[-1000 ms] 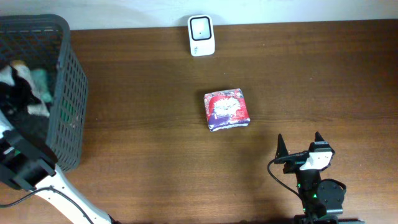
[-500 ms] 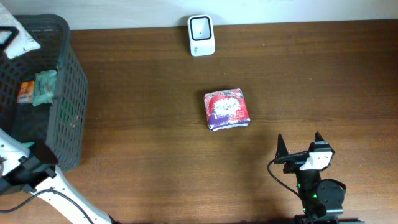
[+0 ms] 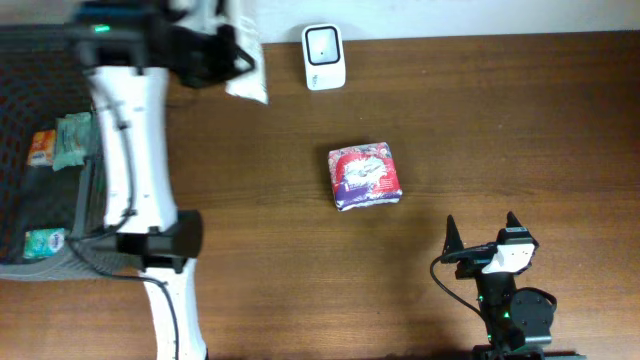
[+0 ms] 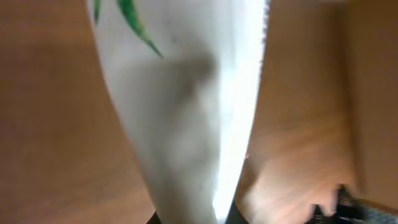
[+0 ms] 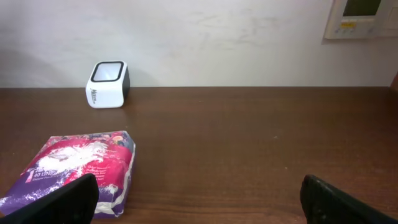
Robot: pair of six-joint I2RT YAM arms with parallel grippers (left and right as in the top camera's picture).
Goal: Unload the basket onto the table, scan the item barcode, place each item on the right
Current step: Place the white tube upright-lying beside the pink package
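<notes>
Overhead view: left gripper (image 3: pixel 222 62), clenched on the white packet (image 3: pixel 246 78), hangs just left of the far scanner (image 3: pixel 323 57); the barcode face should be turned squarely to its window and held steady, while the right gripper (image 3: pixel 481 222) rests released, near right

We counted one white scanner (image 3: pixel 324 57), one red-and-purple packet (image 3: pixel 365 177), one white packet (image 3: pixel 245 72) and one dark basket (image 3: pixel 30 32). In the basket we made out three small items: one orange packet (image 3: pixel 40 148), one green packet (image 3: pixel 72 138) and a second green packet (image 3: pixel 45 242).
</notes>
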